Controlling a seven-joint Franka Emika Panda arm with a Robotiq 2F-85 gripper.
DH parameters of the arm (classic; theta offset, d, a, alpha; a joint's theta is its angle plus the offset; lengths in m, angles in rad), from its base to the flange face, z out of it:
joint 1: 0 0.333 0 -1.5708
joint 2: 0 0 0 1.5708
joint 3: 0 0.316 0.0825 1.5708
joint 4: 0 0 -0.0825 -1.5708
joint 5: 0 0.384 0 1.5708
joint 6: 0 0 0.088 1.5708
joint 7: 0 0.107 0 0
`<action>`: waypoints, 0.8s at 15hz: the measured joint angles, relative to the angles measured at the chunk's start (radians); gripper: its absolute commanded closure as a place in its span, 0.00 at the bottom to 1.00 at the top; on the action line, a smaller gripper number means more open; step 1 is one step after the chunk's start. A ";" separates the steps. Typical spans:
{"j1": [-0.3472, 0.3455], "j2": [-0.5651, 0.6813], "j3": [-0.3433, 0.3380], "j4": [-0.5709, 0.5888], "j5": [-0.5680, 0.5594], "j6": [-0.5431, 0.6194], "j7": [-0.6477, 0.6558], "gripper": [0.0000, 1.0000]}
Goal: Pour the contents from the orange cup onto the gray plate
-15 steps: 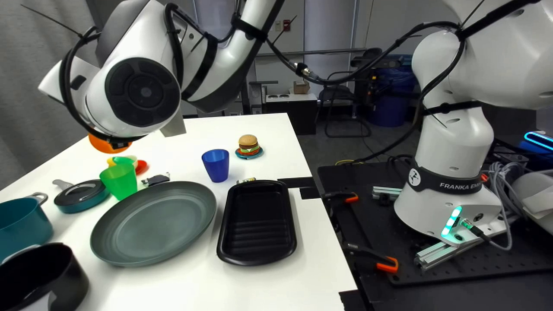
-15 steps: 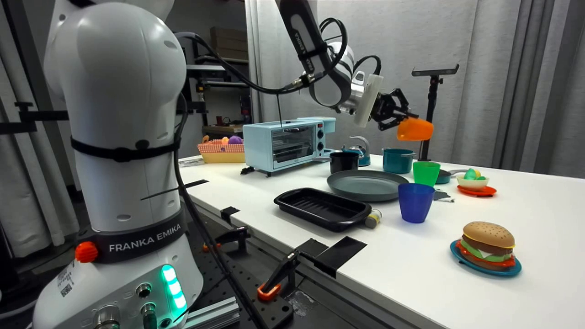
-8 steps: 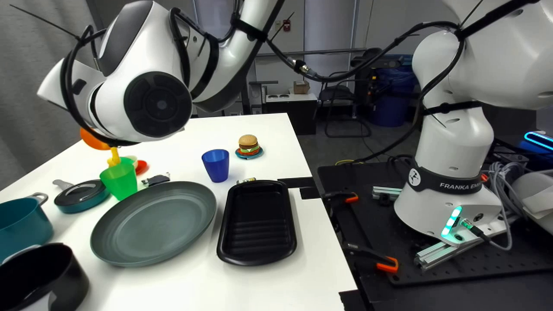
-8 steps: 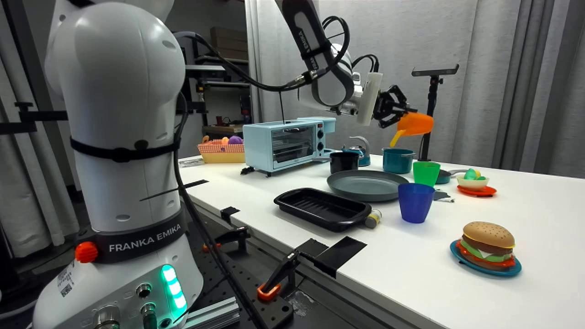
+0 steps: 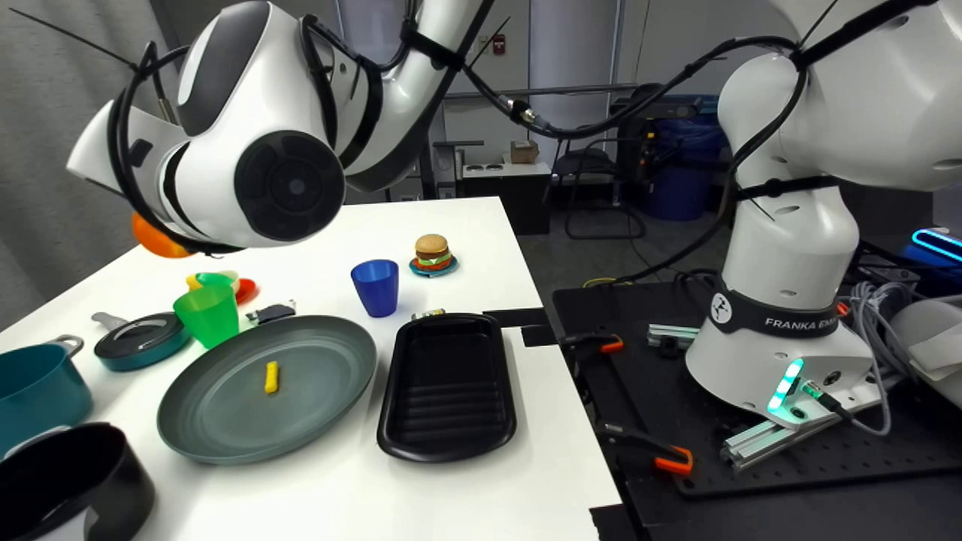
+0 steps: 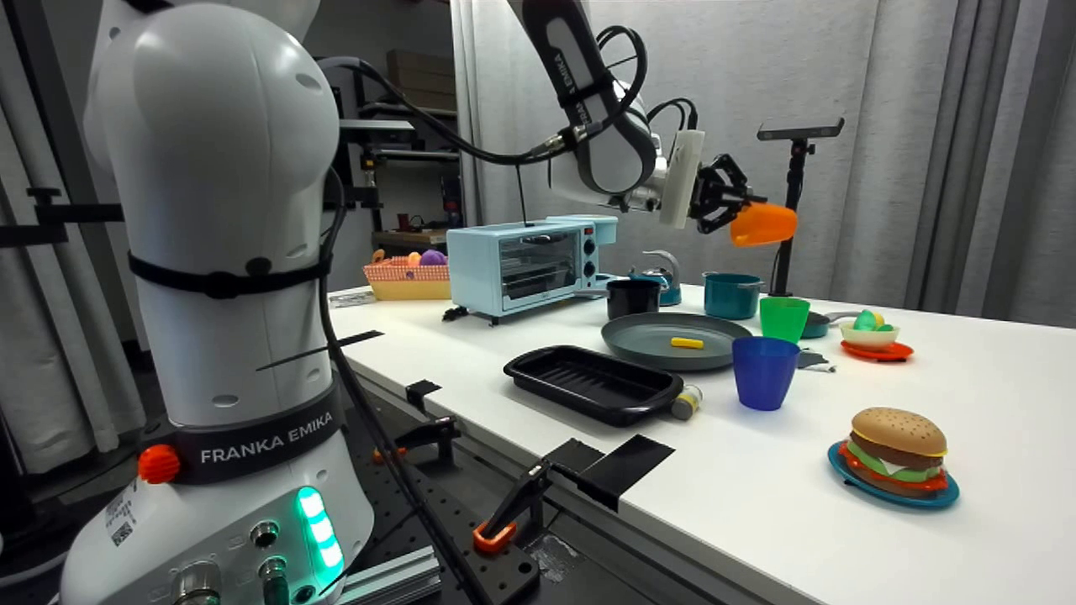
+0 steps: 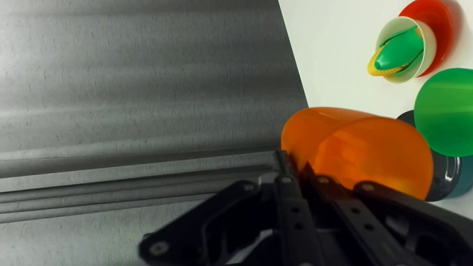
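The orange cup (image 6: 765, 225) is tilted on its side with its mouth sloping down, high above the table. It also shows in an exterior view (image 5: 154, 237) behind the arm and in the wrist view (image 7: 373, 147). My gripper (image 7: 294, 162) is shut on the cup's wall, and it also shows in an exterior view (image 6: 748, 202). The gray plate (image 5: 218, 417) lies flat below and shows in an exterior view too (image 6: 626, 343). The yellow contents (image 5: 271, 377) lie near the plate's middle, in both exterior views (image 6: 688, 343). No loose yellow piece is distinct inside the cup in the wrist view.
A green cup (image 5: 207, 314) stands by the plate's rim, a blue cup (image 5: 375, 288) farther off. A black tray (image 5: 448, 391) lies beside the plate. A teal pot (image 5: 41, 387), black pot (image 5: 71, 481), skillet (image 5: 143, 342) and toaster oven (image 6: 525, 265) stand around.
The cup has tipped further. Half a second ago the yellow piece was sliding out of its mouth; now it lies on the plate, which was bare before. The arm's wrist has rotated.
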 measured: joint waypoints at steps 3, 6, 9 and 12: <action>-0.001 -0.002 0.005 -0.003 -0.030 -0.020 0.002 1.00; -0.001 -0.003 0.011 -0.004 -0.060 -0.046 0.003 1.00; -0.001 -0.003 0.014 -0.006 -0.068 -0.063 0.003 1.00; -0.001 -0.003 0.017 -0.008 -0.074 -0.084 0.003 1.00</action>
